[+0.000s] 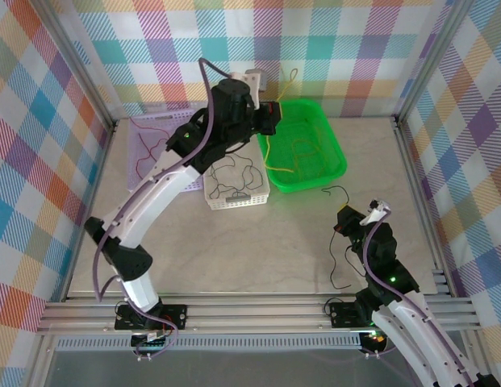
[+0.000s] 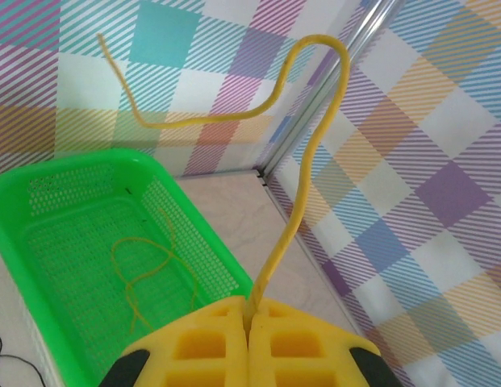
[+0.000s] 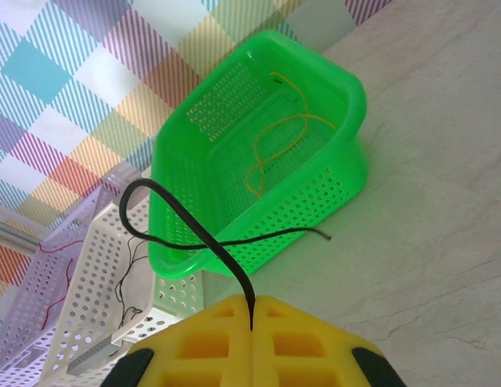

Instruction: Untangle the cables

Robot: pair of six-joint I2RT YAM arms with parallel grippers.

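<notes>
My left gripper hangs over the left rim of the green basket and is shut on a yellow cable. That cable curls up past the fingers, and its other part hangs down into the basket. Another thin yellow cable lies coiled on the basket floor. My right gripper is low over the table at the right, shut on a black cable that loops out ahead of it. The black cable's tail trails on the table toward the arm's base.
A white basket in the middle holds black cables. Behind it on the left, a lilac basket holds a red cable. Plaid walls and metal rails enclose the table. Bare table lies in front of the baskets.
</notes>
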